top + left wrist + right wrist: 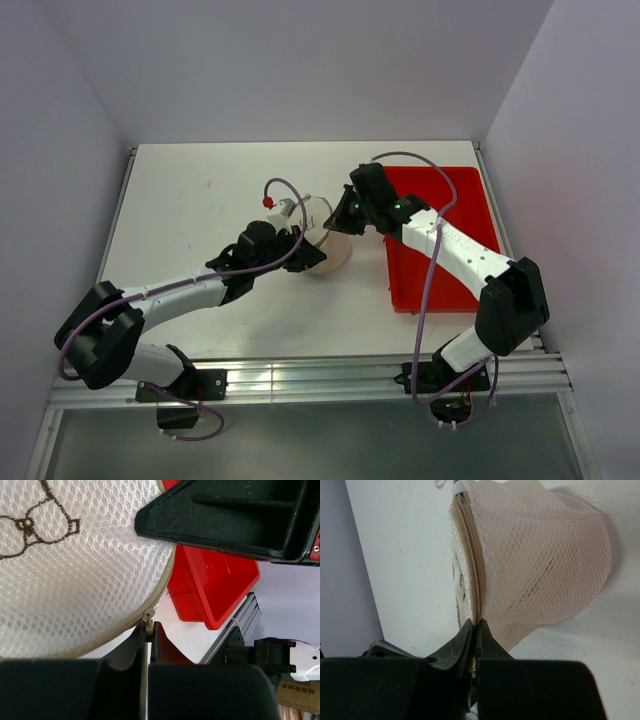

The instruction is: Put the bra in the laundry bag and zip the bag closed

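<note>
The laundry bag point(326, 243), an off-white round mesh pouch, lies at mid-table between both grippers. The left wrist view shows its printed face point(70, 565) and the zip along the rim. My left gripper point(306, 256) is shut on the zip pull point(148, 623) at the bag's edge. My right gripper point(338, 222) is shut on the bag's zip seam point(478, 605) from the other side. The bra shows only as a peach tint through the mesh point(545, 555) in the right wrist view.
A red rectangular tray point(465, 200) stands right of the bag, under the right arm; it also shows in the left wrist view point(215, 587). Walls close the table at the back and both sides. A metal rail runs along the near edge point(330, 380).
</note>
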`<state>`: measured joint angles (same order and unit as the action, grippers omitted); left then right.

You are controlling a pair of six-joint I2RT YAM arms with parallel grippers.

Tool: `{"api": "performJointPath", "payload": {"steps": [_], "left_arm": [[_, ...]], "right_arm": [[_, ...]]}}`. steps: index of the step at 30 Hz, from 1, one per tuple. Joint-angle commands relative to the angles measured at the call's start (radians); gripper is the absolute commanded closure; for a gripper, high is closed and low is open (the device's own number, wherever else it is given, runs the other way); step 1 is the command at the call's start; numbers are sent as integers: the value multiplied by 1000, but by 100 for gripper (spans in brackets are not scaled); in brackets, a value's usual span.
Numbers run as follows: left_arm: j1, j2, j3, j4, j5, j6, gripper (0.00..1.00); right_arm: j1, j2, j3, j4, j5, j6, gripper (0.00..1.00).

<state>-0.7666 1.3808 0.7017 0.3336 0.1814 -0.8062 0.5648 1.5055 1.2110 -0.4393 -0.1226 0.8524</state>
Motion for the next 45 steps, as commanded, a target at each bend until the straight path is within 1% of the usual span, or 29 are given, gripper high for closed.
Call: {"api": "performJointPath", "payload": {"steps": [1,3,5,10,13,19,21,24,25,26,29,32,33,34,35,38,40,42,43,45], "left_arm": [[0,-35,33,-8,-28,19,100],[3,-68,24,-44,-49,27,100],[29,-95,-1,-60,-48,30,100],[157,-173,-96,-102,21,36,100],[210,-232,-122,-152,26,50,100],[274,-324,-180,-211,24,52,100],[288,-367,-194,-231,26,48,100],[291,-449,-182,-291,15,44,100],[290,-466,-177,-303,20,36,100],[290,-488,-174,-314,41,32,100],[254,-479,-160,-320,55,18,100],[213,-445,-169,-283,32,9,100],[208,-434,-172,-256,38,6,100],[199,-418,-174,-240,41,-2,100],[194,-410,-177,-222,46,-5,100],[181,-371,-171,-179,52,-11,100],[170,-341,-159,-157,56,-11,100],[165,-322,-145,-147,58,-10,100],[161,-307,-140,-136,61,-10,100],[156,-290,-130,-127,59,-8,100]], "right_arm": [[3,-27,18,-1,17,-44,100],[0,-13,39,-9,32,-61,100],[-9,1,71,-21,31,-82,100],[-22,51,139,-24,-3,-122,100],[-25,81,177,-32,-9,-137,100],[-37,162,292,-55,-32,-173,100],[-42,209,337,-73,-52,-185,100],[-42,281,450,-110,-78,-211,100],[-43,298,511,-121,-109,-222,100],[-42,318,537,-127,-123,-223,100],[-39,384,625,-165,-161,-228,100],[-29,397,631,-180,-157,-220,85],[-28,389,621,-171,-149,-219,71],[-25,381,599,-170,-140,-214,67],[-26,362,587,-170,-129,-213,58],[-26,320,546,-170,-98,-208,46],[-26,300,523,-185,-75,-207,44],[-23,242,484,-174,-75,-185,44],[-22,214,416,-159,-75,-174,44],[-20,112,333,-113,-86,-136,44]]}}
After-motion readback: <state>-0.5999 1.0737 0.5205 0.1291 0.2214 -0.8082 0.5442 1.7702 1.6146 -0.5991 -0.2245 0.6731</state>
